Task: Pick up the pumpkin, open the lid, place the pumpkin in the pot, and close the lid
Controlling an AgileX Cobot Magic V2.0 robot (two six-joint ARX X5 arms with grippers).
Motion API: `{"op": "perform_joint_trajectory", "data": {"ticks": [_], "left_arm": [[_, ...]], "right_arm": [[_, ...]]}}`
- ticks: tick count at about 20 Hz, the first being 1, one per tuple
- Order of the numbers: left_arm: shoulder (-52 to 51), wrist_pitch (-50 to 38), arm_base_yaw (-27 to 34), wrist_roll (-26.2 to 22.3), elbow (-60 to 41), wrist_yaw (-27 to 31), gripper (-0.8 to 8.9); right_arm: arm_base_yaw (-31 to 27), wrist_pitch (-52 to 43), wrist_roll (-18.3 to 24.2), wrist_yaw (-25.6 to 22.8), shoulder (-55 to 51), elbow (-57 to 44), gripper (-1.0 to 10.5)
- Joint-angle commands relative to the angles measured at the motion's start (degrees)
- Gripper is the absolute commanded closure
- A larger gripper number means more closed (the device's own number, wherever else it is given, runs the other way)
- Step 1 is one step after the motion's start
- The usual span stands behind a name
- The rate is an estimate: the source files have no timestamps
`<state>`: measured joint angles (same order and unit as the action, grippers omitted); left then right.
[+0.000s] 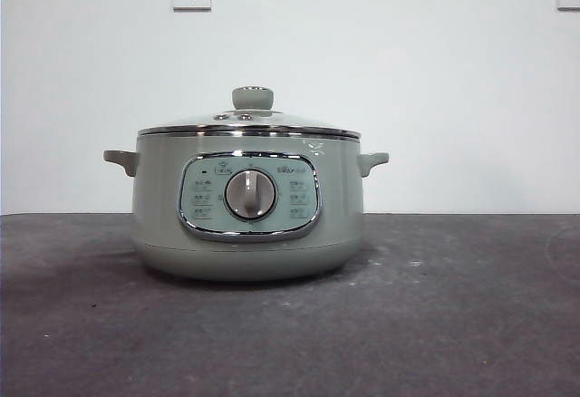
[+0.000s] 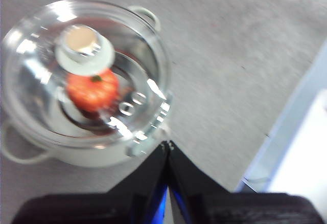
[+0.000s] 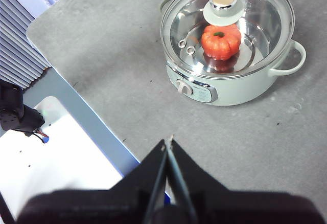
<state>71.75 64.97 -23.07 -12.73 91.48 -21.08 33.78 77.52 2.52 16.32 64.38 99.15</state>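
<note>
Now the pot (image 1: 248,225) sits on the gray table (image 1: 453,324) with the lid (image 3: 228,27) on top, the pumpkin (image 3: 220,42) inside it, and both the left gripper (image 2: 167,144) and right gripper (image 3: 167,141) pinched shut, holding nothing, off to the pot's side

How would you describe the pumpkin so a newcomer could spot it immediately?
Find the big sage-green pot standing on the grey table. Look down through its closed glass lid: the pumpkin sits inside on the shiny floor. It is the only orange-red thing, ribbed, with a small green stem.

White wall (image 1: 381,71), grey table (image 1: 453,324)
</note>
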Motion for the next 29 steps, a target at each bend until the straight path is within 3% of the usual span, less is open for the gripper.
{"op": "perform_joint_trajectory", "data": {"ticks": [1, 6, 8, 11, 16, 19, 23, 29], "left_arm": [[-1.6, -4.4, 3.3, 1.0, -0.3, 0.3, 8.18], [-8.3, -13.1, 14.5, 0.4, -0.3, 0.7, 8.18], [-11.5, -14.7, 18.7, 0.1, -0.5, 3.3, 8.18], [-17.8, -21.7, 24.0, -1.8, -5.3, 4.5, 8.18], [-33.6, -46.0, 29.8, -1.9, -30.4, 4.6, 8.17], [-42.6, -56.0, 31.2, -1.4, -45.7, 4.7, 8.17], [-53.4, -63.2, 31.4, 1.7, -63.0, 10.7, 8.18], [-63.1, -66.6, 31.4, 4.7, -80.1, 14.1, 8.17]], "right_arm": [[0.1, 0.7, -0.5, -0.1, 0.0, -0.2, 9.5], [0.1, 0.7, -0.5, -0.1, 0.0, -0.2, 9.5], [0.1, 0.8, -0.5, -0.1, 0.0, -0.2, 9.5], [0.1, 0.7, -0.5, -0.1, 0.0, -0.2, 9.5], [0.1, 0.8, -0.5, -0.1, -0.1, -0.2, 9.5], [0.1, 0.7, -0.5, -0.2, -0.1, -0.2, 9.5], [0.1, 0.7, -0.5, -0.1, -0.2, -0.2, 9.5], [0.1, 0.7, -0.5, -0.1, -0.2, -0.2, 9.5]]}}
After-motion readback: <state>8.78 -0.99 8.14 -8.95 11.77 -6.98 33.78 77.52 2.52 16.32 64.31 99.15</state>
